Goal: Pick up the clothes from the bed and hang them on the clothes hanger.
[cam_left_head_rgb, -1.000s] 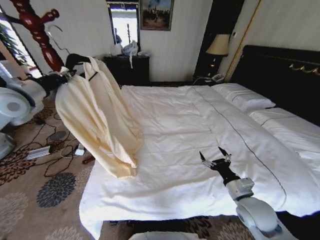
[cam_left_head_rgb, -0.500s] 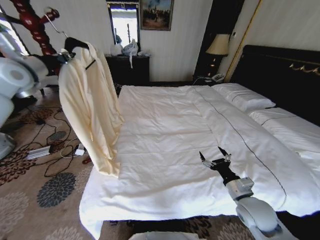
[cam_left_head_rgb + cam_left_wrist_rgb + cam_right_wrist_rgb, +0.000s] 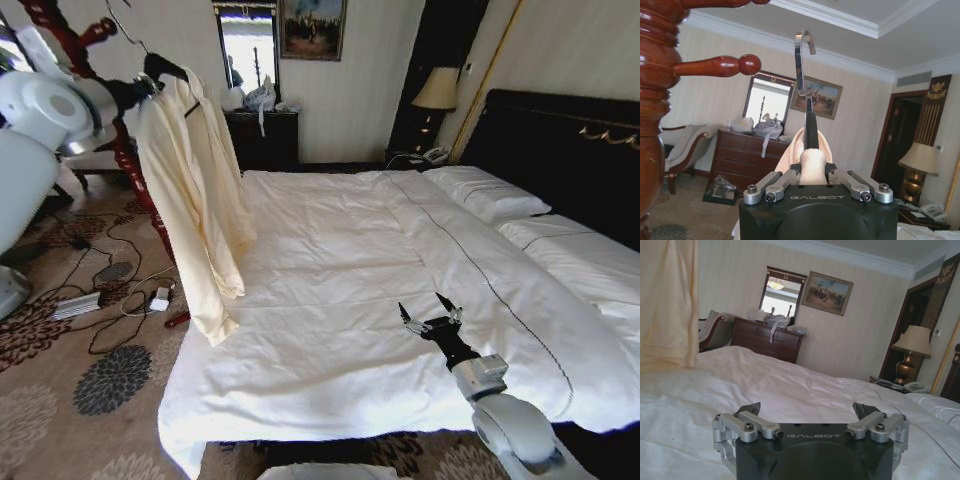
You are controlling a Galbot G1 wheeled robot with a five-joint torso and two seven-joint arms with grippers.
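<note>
The clothes (image 3: 195, 200), a cream shirt, hang full length from the black clothes hanger (image 3: 165, 68) beside the left edge of the bed (image 3: 340, 300). My left gripper (image 3: 148, 85) is raised high at the upper left and shut on the hanger's neck at the collar. In the left wrist view the gripper (image 3: 812, 172) grips just below the silver hook (image 3: 802, 60), which stands upright near a peg of the wooden coat stand (image 3: 715, 65). My right gripper (image 3: 432, 320) rests low over the duvet, open and holding nothing (image 3: 806, 409). The shirt (image 3: 670, 305) hangs at the side of that view.
The red-brown coat stand (image 3: 60, 35) rises behind the shirt. Cables and a power strip (image 3: 80, 303) lie on the patterned carpet left of the bed. A dark dresser (image 3: 262, 135) stands at the far wall, with a lamp (image 3: 436, 92) and the black headboard (image 3: 560, 140) to the right.
My left arm has raised the hanger and carried it forward and slightly right. The shirt swung off the duvet and now hangs straighter. The right arm has not moved.
</note>
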